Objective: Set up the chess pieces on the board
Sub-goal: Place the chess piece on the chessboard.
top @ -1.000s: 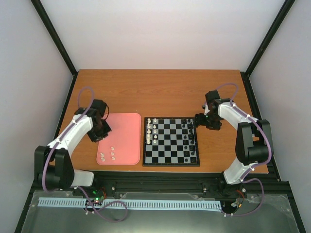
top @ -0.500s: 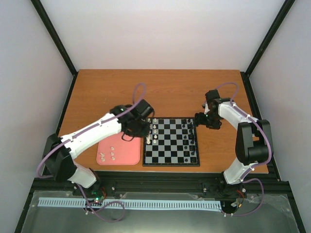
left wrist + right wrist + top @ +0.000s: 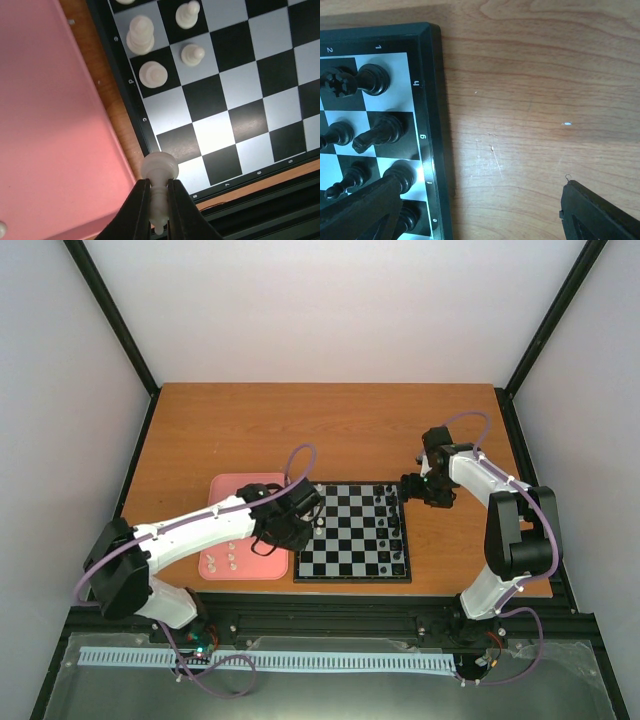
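The board (image 3: 352, 578) lies mid-table, with white chess pieces (image 3: 318, 508) along its left side. Several of them show in the left wrist view (image 3: 152, 74). My left gripper (image 3: 296, 527) hovers over the board's left edge. It is shut on a white chess piece (image 3: 159, 170), which is clamped by its stem between the fingers (image 3: 141, 210). More white pieces (image 3: 231, 559) lie on the pink tray (image 3: 240, 495). My right gripper (image 3: 412, 490) is open and empty over the wood beside the board's right edge (image 3: 427, 100).
Black chess pieces (image 3: 392, 530) stand in the board's right columns and show in the right wrist view (image 3: 372, 80). The pink tray (image 3: 45, 125) lies right beside the board's left edge. A black frame rail runs along the table's near edge (image 3: 320, 618).
My left arm swung from over the pink tray to the board's left side, then toward its near-left corner, with a white piece in its grip. The right arm has not moved.
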`<state>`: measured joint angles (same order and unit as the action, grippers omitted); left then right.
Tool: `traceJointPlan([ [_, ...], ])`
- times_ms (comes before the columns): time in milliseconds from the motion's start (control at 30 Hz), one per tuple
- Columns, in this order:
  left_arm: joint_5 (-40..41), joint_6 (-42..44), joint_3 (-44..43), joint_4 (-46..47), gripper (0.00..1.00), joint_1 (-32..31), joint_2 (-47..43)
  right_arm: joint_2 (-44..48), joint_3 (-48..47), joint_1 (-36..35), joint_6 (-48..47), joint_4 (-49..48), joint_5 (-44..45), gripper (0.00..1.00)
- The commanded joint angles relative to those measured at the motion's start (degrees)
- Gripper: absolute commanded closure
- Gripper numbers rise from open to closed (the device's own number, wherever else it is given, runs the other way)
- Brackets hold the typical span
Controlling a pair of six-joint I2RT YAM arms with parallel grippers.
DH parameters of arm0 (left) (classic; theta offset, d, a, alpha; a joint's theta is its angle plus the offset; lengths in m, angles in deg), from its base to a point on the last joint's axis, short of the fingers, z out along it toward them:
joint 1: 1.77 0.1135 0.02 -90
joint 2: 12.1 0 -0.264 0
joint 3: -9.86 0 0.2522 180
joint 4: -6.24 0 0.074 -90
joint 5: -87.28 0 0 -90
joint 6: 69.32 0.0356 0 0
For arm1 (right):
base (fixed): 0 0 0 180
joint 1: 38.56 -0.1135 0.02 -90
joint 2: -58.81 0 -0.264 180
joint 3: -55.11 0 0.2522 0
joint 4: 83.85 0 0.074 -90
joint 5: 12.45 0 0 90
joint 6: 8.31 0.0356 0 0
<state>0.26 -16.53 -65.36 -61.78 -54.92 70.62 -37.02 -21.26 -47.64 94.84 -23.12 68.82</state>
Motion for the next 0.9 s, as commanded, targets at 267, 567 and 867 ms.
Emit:
traceJointPlan([
  [267, -3.87, 3.42, 1.71, 7.72, 0.94, -0.84, 3.88, -0.68, -0.31, -0.41, 0.29, -0.38, 0.21, 0.00],
  [567, -2.24, 4.34, -1.79, 6.26, 0.93, -0.84, 9.66, -0.32, 0.30, -0.41, 0.30, -0.66, 0.13, 0.00],
  [867, 0.46, 3.59, -3.17, 4.61, 0.90, -0.85, 11.83, -0.16, 0.59, -0.41, 0.30, -0.90, -0.23, 0.00],
])
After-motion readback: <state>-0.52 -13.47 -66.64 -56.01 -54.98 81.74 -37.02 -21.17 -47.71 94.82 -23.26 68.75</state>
